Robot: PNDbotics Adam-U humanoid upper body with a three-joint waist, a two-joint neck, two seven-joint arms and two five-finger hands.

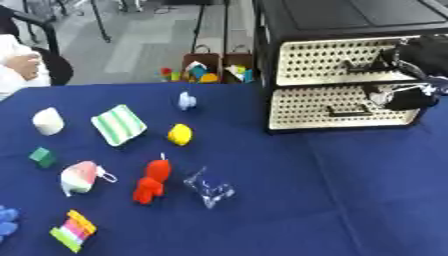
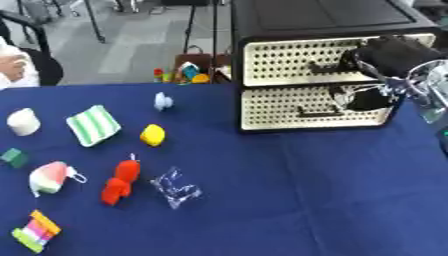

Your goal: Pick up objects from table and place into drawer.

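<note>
Blue cloth covers the table (image 1: 289,200), with a grey floor and chair legs showing beyond it at the top of the frame. At upper right stands a black cabinet (image 1: 350,20) with two cream perforated drawers, upper drawer (image 1: 328,62) and lower drawer (image 1: 324,107), both seemingly closed. The right hand (image 2: 376,75) comes in from the right edge and sits against the drawer fronts near the upper handle (image 2: 325,66); whether its fingers are curled on the handle or merely near it I cannot tell. The left hand shows in neither view.

The things to stow lie well apart on the left half of the frame: a white lump (image 1: 47,121), a striped cloth (image 1: 118,124), a yellow piece (image 1: 179,134), a pale blue piece (image 1: 186,100), a green block (image 1: 41,157), a pink-and-white toy (image 1: 80,177), a red toy (image 1: 152,181), a clear wrapper (image 1: 208,187) and a rainbow stack (image 1: 73,230).

The step in hand looks like opening a drawer. To do it well, hook the fingers fully behind the handle, then pull straight toward the near edge, level, so the cabinet does not slide or tip. Open wide enough to drop things in from above.
</note>
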